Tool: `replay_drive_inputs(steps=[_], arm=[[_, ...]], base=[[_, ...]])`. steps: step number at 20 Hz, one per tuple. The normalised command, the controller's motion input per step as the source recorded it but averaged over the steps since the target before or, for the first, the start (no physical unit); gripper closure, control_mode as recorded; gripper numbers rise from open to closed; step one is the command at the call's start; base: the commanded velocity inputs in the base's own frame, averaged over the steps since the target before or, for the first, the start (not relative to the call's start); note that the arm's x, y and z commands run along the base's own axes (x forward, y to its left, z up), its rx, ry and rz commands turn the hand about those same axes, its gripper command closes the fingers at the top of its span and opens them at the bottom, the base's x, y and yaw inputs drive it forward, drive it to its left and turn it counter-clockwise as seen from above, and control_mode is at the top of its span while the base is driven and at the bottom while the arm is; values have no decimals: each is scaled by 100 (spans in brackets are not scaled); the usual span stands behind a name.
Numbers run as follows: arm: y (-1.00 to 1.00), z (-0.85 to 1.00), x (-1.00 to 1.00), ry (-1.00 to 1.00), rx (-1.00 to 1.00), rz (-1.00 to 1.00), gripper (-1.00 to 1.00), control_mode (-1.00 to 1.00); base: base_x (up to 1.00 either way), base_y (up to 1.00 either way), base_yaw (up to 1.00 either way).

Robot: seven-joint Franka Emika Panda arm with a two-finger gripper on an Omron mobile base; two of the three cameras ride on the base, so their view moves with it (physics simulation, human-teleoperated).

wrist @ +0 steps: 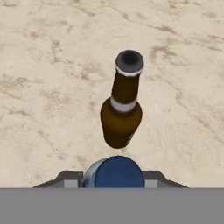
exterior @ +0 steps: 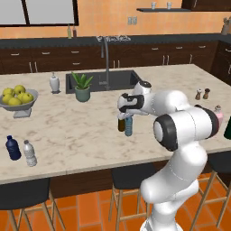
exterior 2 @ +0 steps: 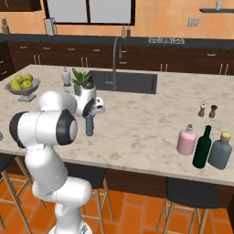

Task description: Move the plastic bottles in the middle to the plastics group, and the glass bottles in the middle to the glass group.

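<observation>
A: Claw (wrist: 117, 177) state?
B: Pointing down over the middle of the counter (exterior: 90, 131), with a finger either side of the teal bottle's blue cap (wrist: 119, 173). Fingers look close against it in the hand view, so I'd say pinching the teal bottle (exterior: 129, 127).
A: Is that bottle off the counter?
B: Cannot tell; it stands upright under the hand.
A: Where's the brown bottle?
B: Brown bottle (wrist: 121, 109) stands upright just beside the teal one, apart from the fingers.
A: The rest of the bottles?
B: Pink bottle (exterior 2: 187, 140) sits near the counter's right end, just beside the green bottle (exterior 2: 202, 148) and a grey bottle (exterior 2: 220, 151). Navy bottle (exterior: 13, 147) and clear bottle (exterior: 30, 153) stand together at the left end, well apart from the claw.
A: Anything else nearby?
B: A plant (exterior: 82, 86) by the sink (exterior: 119, 79) and a fruit bowl (exterior: 18, 100) further left.
</observation>
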Motion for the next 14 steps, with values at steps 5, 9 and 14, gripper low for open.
replay_drive_inputs(steps=[5, 9, 14], arm=[[7, 37, -80, 0, 7, 2, 100, -100], [66, 20, -56, -2, 5, 7, 100, -100], [100, 2, -18, -1, 1, 17, 100, -100]], base=[[0, 0, 0], [0, 0, 0], [0, 0, 0]])
